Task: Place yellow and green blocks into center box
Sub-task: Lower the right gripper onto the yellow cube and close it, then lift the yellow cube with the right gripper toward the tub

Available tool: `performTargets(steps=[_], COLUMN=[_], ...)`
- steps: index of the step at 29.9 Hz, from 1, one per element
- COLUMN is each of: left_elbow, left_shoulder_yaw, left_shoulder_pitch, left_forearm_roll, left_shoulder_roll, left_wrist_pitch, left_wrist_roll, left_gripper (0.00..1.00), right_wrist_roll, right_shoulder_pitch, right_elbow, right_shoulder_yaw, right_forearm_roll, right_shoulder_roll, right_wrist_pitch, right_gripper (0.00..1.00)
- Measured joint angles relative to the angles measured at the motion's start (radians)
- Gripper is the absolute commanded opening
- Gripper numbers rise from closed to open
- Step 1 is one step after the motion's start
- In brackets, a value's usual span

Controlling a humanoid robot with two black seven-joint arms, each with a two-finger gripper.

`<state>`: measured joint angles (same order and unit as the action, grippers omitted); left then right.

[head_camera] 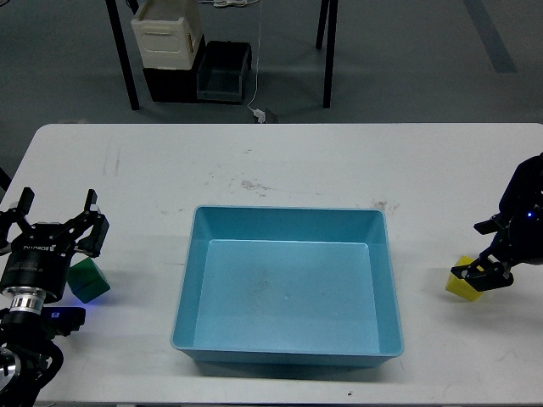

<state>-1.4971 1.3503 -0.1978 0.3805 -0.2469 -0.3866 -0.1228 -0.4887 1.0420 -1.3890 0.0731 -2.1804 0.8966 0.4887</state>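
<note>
A green block point(89, 280) lies on the white table at the left, partly hidden behind my left gripper point(55, 222), which is open and sits just above and left of it. A yellow block point(459, 287) lies at the right of the table. My right gripper point(475, 253) is open and down over it, covering its right part, with one finger point(467, 273) at the block's top edge. The center box point(288, 212) is a light blue bin in the middle of the table, with nothing in it.
The white table point(254, 161) shows scuff marks behind the box. On the floor beyond the far edge stand a cream crate point(167, 38) on dark bins and two black table legs.
</note>
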Motion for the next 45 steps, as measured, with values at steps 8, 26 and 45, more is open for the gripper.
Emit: performTargets(steps=[8, 26, 45], left_elbow=[0.0, 0.008, 0.018], left_shoulder_yaw=[0.0, 0.001, 0.009], left_shoulder_pitch=[0.0, -0.001, -0.001], left_forearm_roll=[0.0, 0.0, 0.0], left_shoulder_roll=[0.0, 0.0, 0.0], left_wrist_pitch=[0.0, 0.0, 0.0], left_wrist_roll=[0.0, -0.001, -0.001], left_gripper=[1.0, 1.0, 1.0], right_wrist_roll=[0.0, 0.0, 0.0], right_shoulder_pitch=[0.0, -0.028, -0.012], right_elbow=[0.044, 0.156, 0.178], right_shoulder_yaw=[-0.059, -0.102, -0.079], right_forearm_roll=[-0.001, -0.001, -0.001], right_shoulder_roll=[-0.025, -0.132, -0.135], right_wrist_pitch=[0.0, 0.0, 0.0], right_gripper=[1.0, 0.87, 0.02])
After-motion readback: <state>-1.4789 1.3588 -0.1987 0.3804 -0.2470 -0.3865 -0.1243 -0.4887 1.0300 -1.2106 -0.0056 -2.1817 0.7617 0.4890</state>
